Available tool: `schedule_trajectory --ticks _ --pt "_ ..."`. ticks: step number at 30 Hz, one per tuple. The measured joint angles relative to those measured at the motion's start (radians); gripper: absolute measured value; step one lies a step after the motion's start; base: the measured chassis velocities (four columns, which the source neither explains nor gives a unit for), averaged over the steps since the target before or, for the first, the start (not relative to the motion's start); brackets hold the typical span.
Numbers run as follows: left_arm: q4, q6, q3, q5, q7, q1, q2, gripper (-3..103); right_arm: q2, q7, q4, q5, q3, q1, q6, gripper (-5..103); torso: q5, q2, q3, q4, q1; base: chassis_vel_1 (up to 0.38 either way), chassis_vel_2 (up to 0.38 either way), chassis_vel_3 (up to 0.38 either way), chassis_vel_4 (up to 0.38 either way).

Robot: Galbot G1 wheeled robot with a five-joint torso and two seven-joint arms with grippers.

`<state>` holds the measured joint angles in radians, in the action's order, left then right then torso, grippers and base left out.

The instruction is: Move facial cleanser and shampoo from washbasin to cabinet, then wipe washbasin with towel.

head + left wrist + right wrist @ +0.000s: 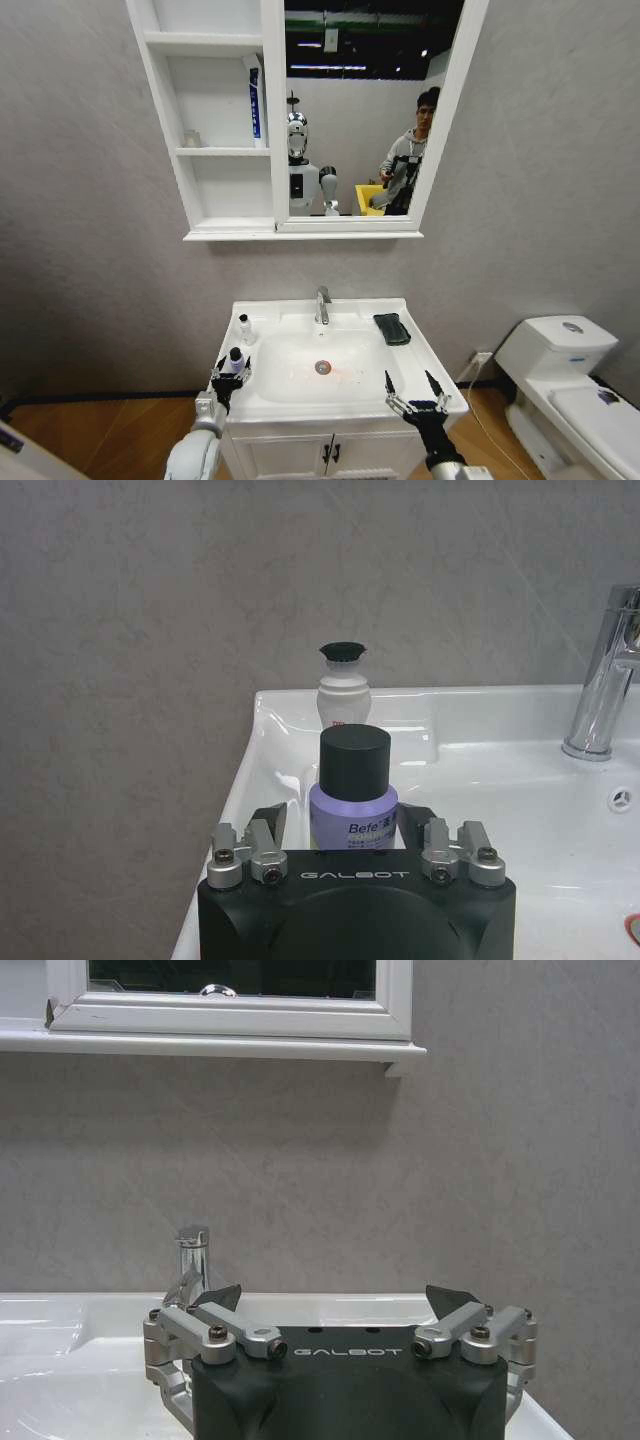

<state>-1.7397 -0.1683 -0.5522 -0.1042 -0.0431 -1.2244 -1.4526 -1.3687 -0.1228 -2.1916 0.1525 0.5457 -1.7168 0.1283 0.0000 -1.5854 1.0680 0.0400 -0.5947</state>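
Black Galbot left gripper (pixel 355 852) body is hiding the base of the lavender black-capped bottle (pixel 353 800); label text is getting cut after "Befe". Chrome faucet (pixel 606 675) is running off the picture's edge. Small white black-capped bottle (pixel 343 688) print is staying too small to read.

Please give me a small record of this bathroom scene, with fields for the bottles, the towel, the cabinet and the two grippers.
purple bottle: black cap, front left of washbasin, between left gripper fingers
white bottle: back left rim, upright, free
towel: right of faucet, folded
cabinet: holds a blue-white tube
left gripper: closing around purple bottle
right gripper: open, front right edge, holds nothing
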Motion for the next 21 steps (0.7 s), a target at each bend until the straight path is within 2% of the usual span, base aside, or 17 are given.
schedule_trajectory --ticks 1,3,6,12,13,15,16,17,18,20,21 --pt "0.000 -0.001 0.000 -0.001 -0.001 -0.001 0.001 57 0.000 0.000 0.000 0.000 0.000 0.001 0.000 100 0.0001 0.000 0.000 0.0000 0.000 0.000 0.000 0.000 0.000" --pt "-0.001 -0.001 0.000 -0.001 -0.002 -0.003 0.002 57 -0.001 -0.001 0.001 0.000 0.000 0.002 0.000 100 0.0000 0.000 0.000 0.0000 0.000 0.000 0.000 0.000 0.000" --pt "-0.018 -0.003 -0.005 -0.004 -0.006 -0.015 0.009 43 -0.002 -0.001 0.003 0.000 -0.003 0.006 -0.001 100 0.0000 0.000 0.000 0.0000 0.000 0.000 0.000 0.000 0.000" --pt "-0.136 -0.030 -0.026 -0.042 -0.010 -0.063 0.052 43 0.002 -0.001 0.006 0.006 -0.004 0.011 -0.001 100 -0.0003 0.000 0.000 0.0002 0.000 0.000 0.000 0.000 0.000" --pt "-0.187 -0.045 -0.043 -0.067 -0.011 -0.082 0.082 43 0.007 -0.001 0.010 0.010 -0.007 0.020 -0.001 100 -0.0003 0.000 0.000 0.0003 0.000 0.000 0.000 0.000 0.000" --pt "-0.293 -0.086 -0.080 -0.167 -0.009 -0.106 0.178 43 0.017 0.000 0.021 0.017 -0.017 0.040 -0.005 100 0.0000 0.000 0.000 -0.0013 0.000 0.000 0.000 0.000 0.000" --pt "-0.293 -0.086 -0.080 -0.167 -0.009 -0.106 0.178 43 0.017 0.000 0.021 0.017 -0.017 0.040 -0.005 100 0.0000 0.000 0.000 -0.0013 0.000 0.000 0.000 0.000 0.000" --pt "-0.332 -0.105 -0.094 -0.219 -0.009 -0.104 0.235 43 0.018 0.001 0.025 0.019 -0.019 0.043 -0.006 100 0.0001 0.000 0.000 -0.0004 0.000 0.000 0.000 0.000 0.000" --pt "-0.332 -0.105 -0.094 -0.219 -0.009 -0.104 0.235 43 0.018 0.001 0.025 0.019 -0.019 0.043 -0.006 100 0.0001 0.000 0.000 -0.0004 0.000 0.000 0.000 0.000 0.000" --pt "-0.440 -0.188 -0.141 -0.388 0.013 -0.075 0.402 43 0.019 0.010 0.036 0.017 -0.023 0.048 -0.002 100 -0.0002 0.000 0.000 0.0003 0.000 0.000 0.000 0.000 0.000" --pt "-0.440 -0.188 -0.141 -0.388 0.013 -0.075 0.402 43 0.019 0.010 0.036 0.017 -0.023 0.048 -0.002 100 -0.0002 0.000 0.000 0.0003 0.000 0.000 0.000 0.000 0.000"
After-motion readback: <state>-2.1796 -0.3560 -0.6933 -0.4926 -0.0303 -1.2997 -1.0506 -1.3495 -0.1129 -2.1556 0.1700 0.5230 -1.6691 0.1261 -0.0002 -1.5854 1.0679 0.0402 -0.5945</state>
